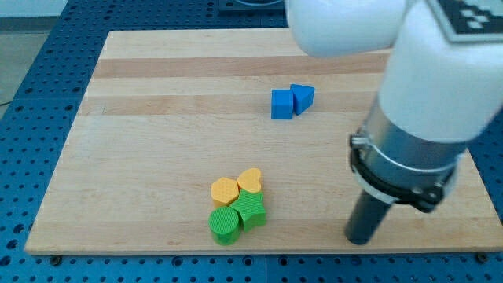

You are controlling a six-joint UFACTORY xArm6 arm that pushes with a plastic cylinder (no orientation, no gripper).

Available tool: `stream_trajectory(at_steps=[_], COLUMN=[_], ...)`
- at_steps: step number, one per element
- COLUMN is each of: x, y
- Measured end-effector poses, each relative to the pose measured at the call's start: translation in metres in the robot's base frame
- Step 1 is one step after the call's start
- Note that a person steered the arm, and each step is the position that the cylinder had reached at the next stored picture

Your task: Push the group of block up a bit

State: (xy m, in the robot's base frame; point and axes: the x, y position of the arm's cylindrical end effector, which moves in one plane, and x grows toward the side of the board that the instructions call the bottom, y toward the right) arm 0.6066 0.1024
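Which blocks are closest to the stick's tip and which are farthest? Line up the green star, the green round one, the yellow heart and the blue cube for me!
From my tip, at the view's bottom right:
1. Green star, to the tip's left.
2. Yellow heart, just above the star, slightly farther.
3. Green round block, leftmost of the cluster.
4. Blue cube, toward the view's top; too close to the green round block to rank firmly.

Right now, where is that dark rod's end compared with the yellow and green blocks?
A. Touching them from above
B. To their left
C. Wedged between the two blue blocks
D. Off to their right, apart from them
D. My tip rests near the board's bottom edge, well to the view's right of the yellow blocks and green blocks, with bare wood between.
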Motion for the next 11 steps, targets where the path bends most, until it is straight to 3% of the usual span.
stream_trajectory(at_steps=[1, 2, 4, 5, 6, 7, 9, 10, 11], x=[-0.014, -0.014, -0.114, -0.127, -0.096, -0.041, 0.011, 0.012, 0.013], y=[-0.046, -0.045, -0.054, -0.164, -0.277, -0.332, -0.29, -0.254, -0.181])
